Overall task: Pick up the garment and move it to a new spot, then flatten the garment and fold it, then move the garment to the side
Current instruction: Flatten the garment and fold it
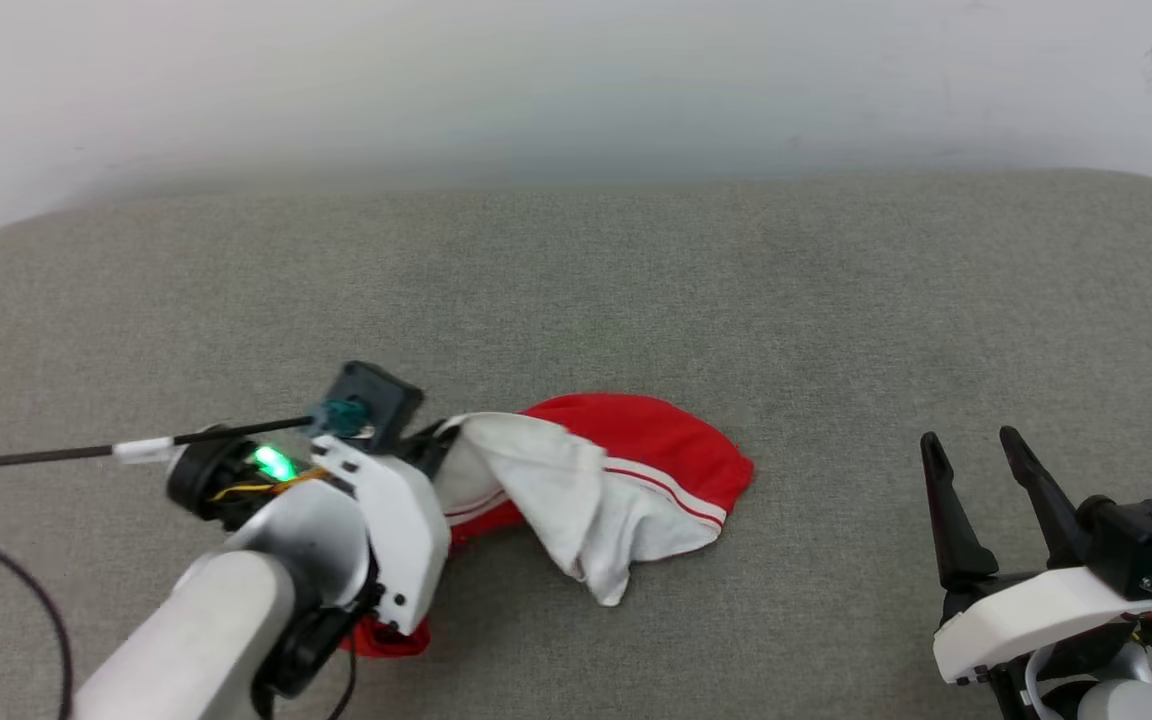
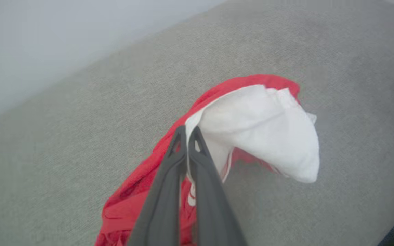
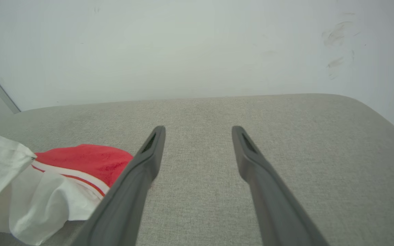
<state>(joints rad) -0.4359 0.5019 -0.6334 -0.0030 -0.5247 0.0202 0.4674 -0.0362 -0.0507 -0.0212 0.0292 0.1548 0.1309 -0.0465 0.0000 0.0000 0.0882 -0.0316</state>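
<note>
Left gripper (image 2: pixel 187 131) is clamped, jaws pressed together, and they're pinching the shirt (image 2: pixel 262 130) right at the white edge. White cloth is caught between the two tips. Just past the tips and off to their right, the white sleeve balloons out in a loose, rounded fold with a red rim arching over it. Under the fingers the red body trails back towards the wrist, bunched and creased, with a bit of striped trim beside the right finger. In the head view the shirt is a crumpled heap on the grey pad (image 1: pixel 636 280), and a red corner pokes out beneath the left wrist.

Over to the right gripper (image 1: pixel 970 440): jaws spread wide, bare pad between them, fingers pointing at the pale wall (image 1: pixel 536 80). The shirt sits to the left of those jaws and well apart from them in the head view, red part with striped trim nearest the left finger.
</note>
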